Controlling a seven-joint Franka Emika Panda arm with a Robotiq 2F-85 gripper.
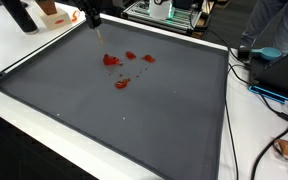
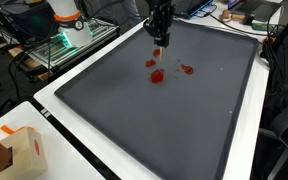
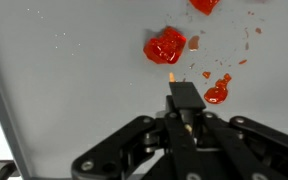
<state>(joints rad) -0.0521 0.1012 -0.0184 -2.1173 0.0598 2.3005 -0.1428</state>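
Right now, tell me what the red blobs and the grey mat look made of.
The red blobs: wet, glossy paste or gel, perhaps sauce; they shine and spatter. The grey mat: matte rubber or plastic, perhaps; dull, even surface, dark rim. The pincer grips a tan stick, maybe wood.

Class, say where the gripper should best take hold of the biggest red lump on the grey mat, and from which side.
Likely from straight above: the biggest red lump lies low and flat on the grey mat, so fingers should straddle its outer edges. It looks glossy, perhaps soft. The gripper is shut on a thin stick.
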